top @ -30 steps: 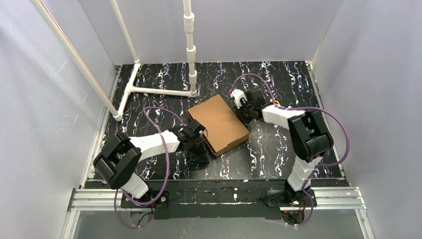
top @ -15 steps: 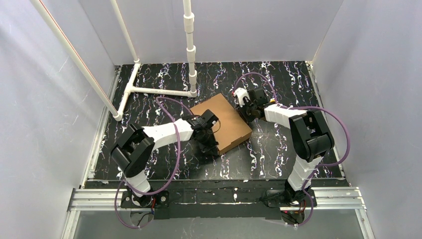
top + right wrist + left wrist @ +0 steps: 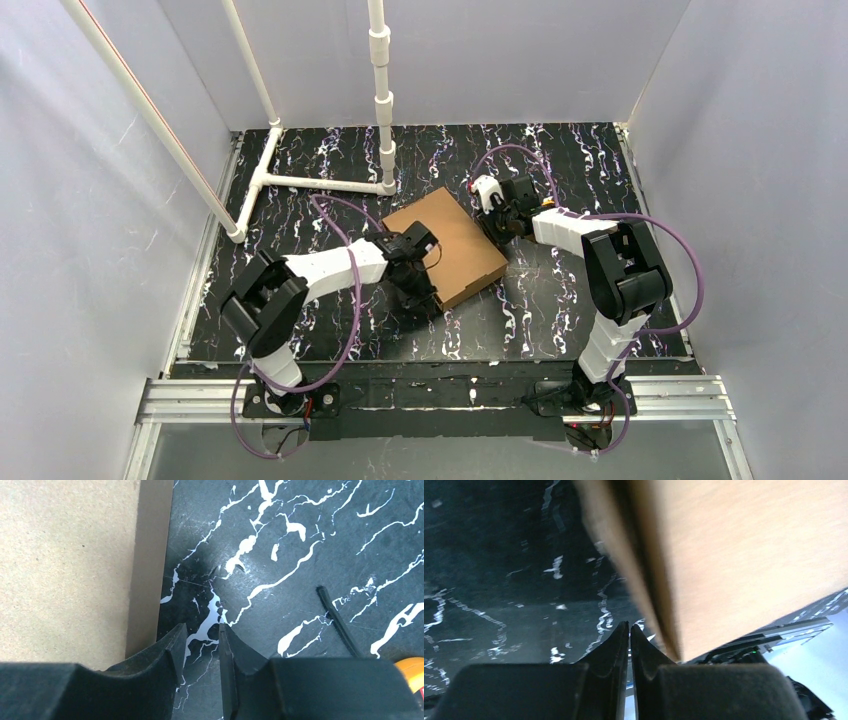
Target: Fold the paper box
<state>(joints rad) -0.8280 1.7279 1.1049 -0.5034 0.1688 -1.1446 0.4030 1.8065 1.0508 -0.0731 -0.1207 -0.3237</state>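
- Looking down from the top camera, I see the paper box (image 3: 447, 243), plain brown corrugated cardboard, lying as a low, flat-topped shape near the middle of the black, white-veined worktop (image 3: 560, 300). It is turned at an angle to the worktop's edges.
- My left gripper (image 3: 422, 298) sits low at the box's near left corner.
- On the left wrist camera its fingertips (image 3: 621, 635) are pressed together with nothing between them. The box's edge rises just to the right of them, blurred, with a dark slit between two cardboard layers. I cannot tell whether the fingers touch it.
- My right gripper (image 3: 498, 230) is at the box's far right side.
- On the right wrist camera its fingers are slightly spread, with bare worktop showing in the gap, and they pinch nothing. The box's side wall stands just beside the left-hand finger.
- A thin black strip (image 3: 336, 621) lies on the worktop to the right of that gripper. An orange object (image 3: 411, 672) is cut off at the view's lower right corner, so I cannot identify it.
- A white plastic pipe frame (image 3: 320, 182) stands at the worktop's far left, well apart from the box.
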